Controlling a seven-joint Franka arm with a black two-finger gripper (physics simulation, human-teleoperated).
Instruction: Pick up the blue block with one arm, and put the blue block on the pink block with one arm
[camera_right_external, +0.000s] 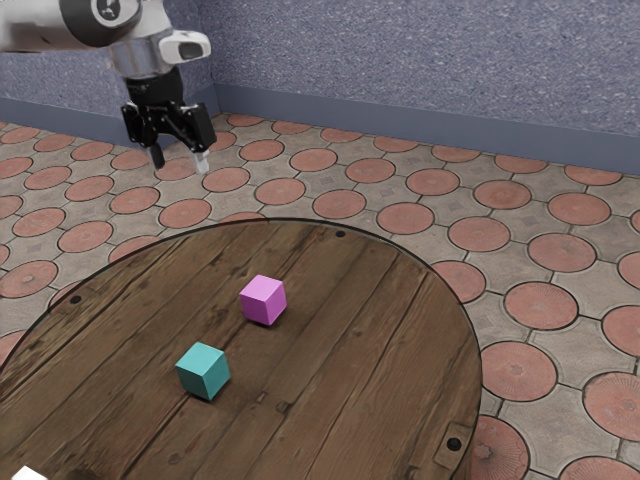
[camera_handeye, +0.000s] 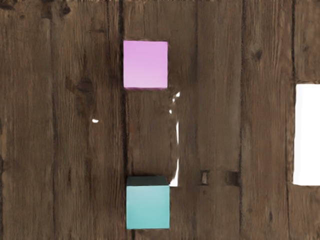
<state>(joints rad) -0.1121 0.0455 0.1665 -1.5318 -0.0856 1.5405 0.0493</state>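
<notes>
End effector (camera_right_external: 180, 158) high, fingers (camera_right_external: 157, 153) prob. spread; blue block (camera_right_external: 203, 370) nr pink block (camera_right_external: 263, 299).

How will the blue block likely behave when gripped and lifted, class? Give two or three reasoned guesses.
Probably stiff: the blue block keeps crisp, straight edges. Unlikely to roll: it sits on a flat face on the wooden table. Its flat opposite sides should suit the claw, though the smooth faces might slip.

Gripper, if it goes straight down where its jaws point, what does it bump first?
Probably bare table. The gripper points down, and the wrist view looks at planks between the pink block and the blue block. Depth is unclear, so not certain.
</notes>
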